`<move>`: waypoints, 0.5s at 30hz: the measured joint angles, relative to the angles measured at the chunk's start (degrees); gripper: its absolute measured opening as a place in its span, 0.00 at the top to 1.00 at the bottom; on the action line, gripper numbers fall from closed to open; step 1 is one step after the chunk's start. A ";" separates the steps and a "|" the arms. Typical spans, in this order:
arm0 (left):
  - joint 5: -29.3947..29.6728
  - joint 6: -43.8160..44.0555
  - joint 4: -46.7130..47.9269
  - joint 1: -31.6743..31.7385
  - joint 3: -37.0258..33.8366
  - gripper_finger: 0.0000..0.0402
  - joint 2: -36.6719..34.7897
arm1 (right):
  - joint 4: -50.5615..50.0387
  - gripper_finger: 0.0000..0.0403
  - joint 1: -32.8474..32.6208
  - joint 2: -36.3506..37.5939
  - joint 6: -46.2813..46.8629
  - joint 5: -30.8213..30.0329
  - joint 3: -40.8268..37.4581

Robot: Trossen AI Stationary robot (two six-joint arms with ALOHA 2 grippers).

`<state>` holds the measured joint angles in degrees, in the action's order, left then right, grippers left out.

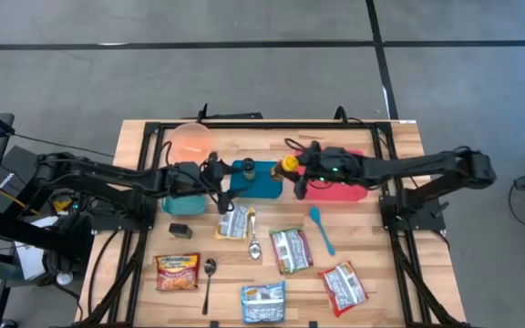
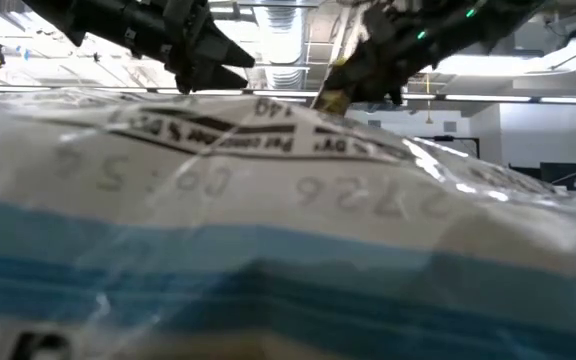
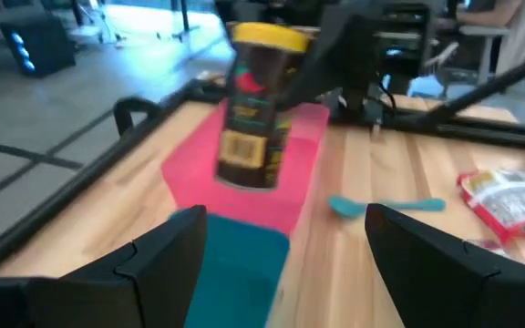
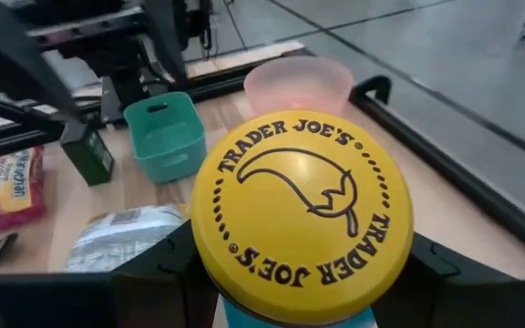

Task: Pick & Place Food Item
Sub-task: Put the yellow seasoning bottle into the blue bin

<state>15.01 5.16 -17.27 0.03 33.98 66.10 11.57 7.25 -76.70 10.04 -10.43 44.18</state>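
Overhead camera spans the table [image 1: 272, 146]; low camera sits against a packet [image 2: 288, 230]; both wrist cameras share the jar [image 3: 255, 107].

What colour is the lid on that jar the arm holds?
Yellow, with dark lettering; the jar lid shows best in the right wrist view.

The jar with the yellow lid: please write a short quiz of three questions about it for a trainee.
1. True or false: the right gripper holds the jar above the table.
2. Which tray lies behind the jar in the left wrist view? A. pink tray B. white tray C. black tray
3. Fill in: the left gripper is ___ and holds nothing.

Key: 1 true; 2 A; 3 open.
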 joint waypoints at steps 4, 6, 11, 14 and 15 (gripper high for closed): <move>-0.04 1.09 3.54 0.00 0.00 0.27 -1.59 | 3.10 0.50 2.22 -7.00 0.04 2.90 1.55; -0.05 1.52 4.33 0.00 0.02 0.27 -1.63 | 2.52 0.50 3.06 -10.30 0.31 2.99 3.45; -0.06 1.64 5.99 -0.01 0.00 0.27 -1.59 | 1.40 0.50 4.16 -18.25 -0.02 3.01 9.23; -0.09 1.93 7.12 -0.02 0.00 0.27 -1.60 | -2.35 0.50 4.22 -22.36 -0.67 2.99 12.71; -0.13 2.47 7.87 -0.02 0.00 0.27 -1.69 | -3.51 0.50 4.34 -23.48 -0.92 3.00 13.50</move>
<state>14.88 7.63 -9.41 0.01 33.98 64.41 8.06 11.59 -100.19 9.12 -7.43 57.68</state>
